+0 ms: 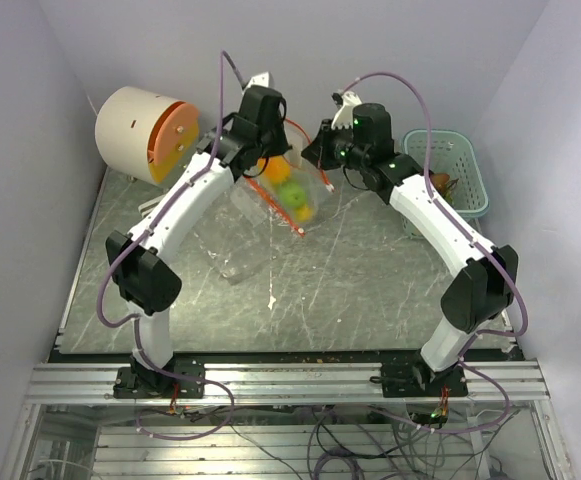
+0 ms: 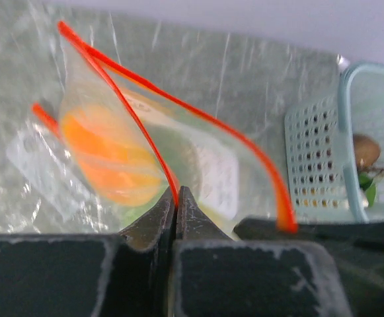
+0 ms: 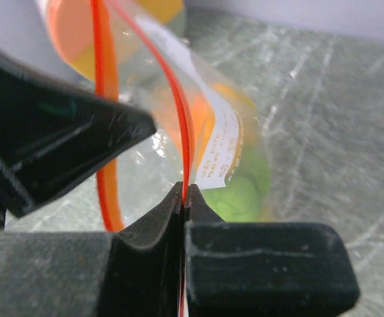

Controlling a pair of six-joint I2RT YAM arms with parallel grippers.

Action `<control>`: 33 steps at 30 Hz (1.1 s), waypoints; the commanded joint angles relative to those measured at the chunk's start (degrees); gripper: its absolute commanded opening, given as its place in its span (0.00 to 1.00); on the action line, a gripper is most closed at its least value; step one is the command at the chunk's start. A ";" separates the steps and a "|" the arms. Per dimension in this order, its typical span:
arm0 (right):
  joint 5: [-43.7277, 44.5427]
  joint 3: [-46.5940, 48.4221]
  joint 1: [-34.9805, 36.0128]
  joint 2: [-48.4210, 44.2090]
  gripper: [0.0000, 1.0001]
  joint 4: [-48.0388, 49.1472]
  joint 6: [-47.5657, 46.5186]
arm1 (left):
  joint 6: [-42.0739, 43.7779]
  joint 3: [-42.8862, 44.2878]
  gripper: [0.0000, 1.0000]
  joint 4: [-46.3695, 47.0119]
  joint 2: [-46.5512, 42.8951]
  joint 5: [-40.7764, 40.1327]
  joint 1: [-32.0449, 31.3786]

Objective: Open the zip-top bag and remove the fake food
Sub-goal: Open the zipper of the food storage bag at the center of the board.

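The clear zip-top bag (image 1: 282,195) hangs above the table between both arms, its red-orange zip strip (image 2: 198,112) parted into two lips. My left gripper (image 1: 267,152) is shut on one lip; in the left wrist view (image 2: 175,191) the strip runs into the closed jaws. My right gripper (image 1: 317,150) is shut on the other lip, as the right wrist view (image 3: 184,190) shows. The fake food sits inside: an orange ball (image 2: 109,155), a green piece (image 3: 241,198) and a yellow bit (image 1: 308,211).
A pale teal perforated basket (image 1: 448,175) stands at the right edge of the table, with brown and green pieces inside (image 2: 365,150). A cream and orange drum (image 1: 145,135) lies at the back left. Walls close in on both sides.
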 commanded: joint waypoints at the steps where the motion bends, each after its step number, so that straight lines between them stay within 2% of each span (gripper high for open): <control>1: -3.05 3.70 2.83 0.44 0.00 4.16 3.23 | 9.52 15.08 0.07 -9.02 3.52 -7.94 0.34; 5: -3.96 0.11 2.93 -1.10 0.00 8.76 6.21 | 13.37 23.94 0.07 -15.05 6.10 -9.32 0.34; 12: -10.15 -4.04 2.99 2.34 0.00 9.83 13.35 | 18.92 28.39 0.07 -21.75 7.27 -11.21 0.34; 16: -9.35 -8.45 2.37 2.63 0.00 9.13 15.33 | 21.00 23.90 0.07 -22.63 7.68 -9.27 0.34; 21: -7.55 -12.03 -0.44 3.49 0.00 2.85 16.56 | 20.59 18.92 0.07 -21.28 10.93 -3.95 -0.34; 25: -1.45 -16.55 -3.29 -0.88 0.00 0.12 15.30 | 19.89 19.67 0.07 -19.66 13.74 -3.25 -2.31; 30: 1.15 -23.51 -7.55 -6.71 0.00 -3.39 14.03 | 18.43 21.66 0.07 -17.56 17.12 0.02 -3.86; 33: 0.20 -26.09 -7.57 -10.14 0.21 -2.70 13.18 | 18.53 23.71 0.07 -17.19 19.36 0.45 -5.42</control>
